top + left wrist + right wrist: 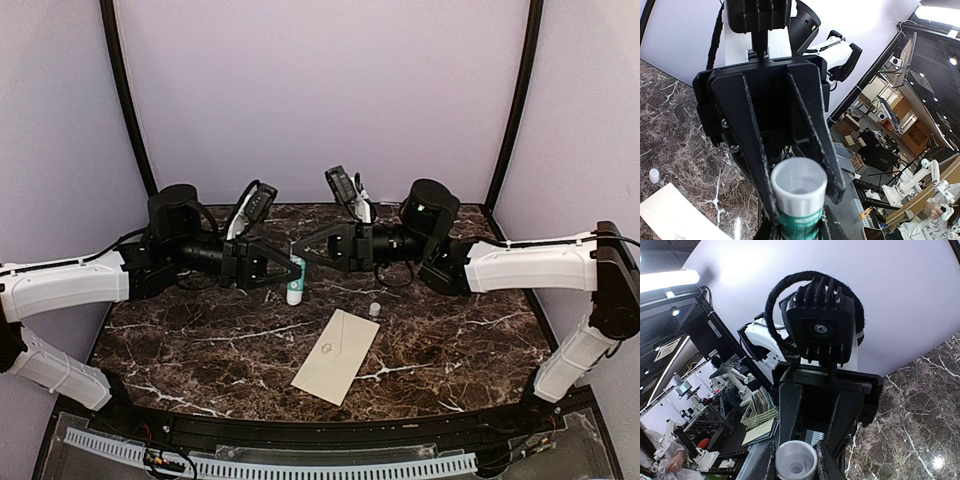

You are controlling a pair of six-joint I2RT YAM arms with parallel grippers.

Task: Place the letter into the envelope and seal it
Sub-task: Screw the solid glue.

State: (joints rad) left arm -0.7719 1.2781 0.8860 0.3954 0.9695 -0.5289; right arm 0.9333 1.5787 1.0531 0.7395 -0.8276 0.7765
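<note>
Cream envelope [336, 356] flat on the marble table [200, 350], sealed side hidden, and what's inside can't be made out.
Just off the envelope's far corner sits a small white cap [375, 309]. Beyond the envelope and above the tabletop, the left gripper [283, 268] and right gripper [308, 255] meet nose to nose, each clenched on the same green-and-white tube [296, 285]. Only the wrist views catch the tube's open white mouth, pinched between black fingers [812, 135]; from overhead the arms cover it.

Top external: high, far back, looking down on the table [470, 350].
Wrist views: close, facing each other, sharing the tube [799, 187].
</note>
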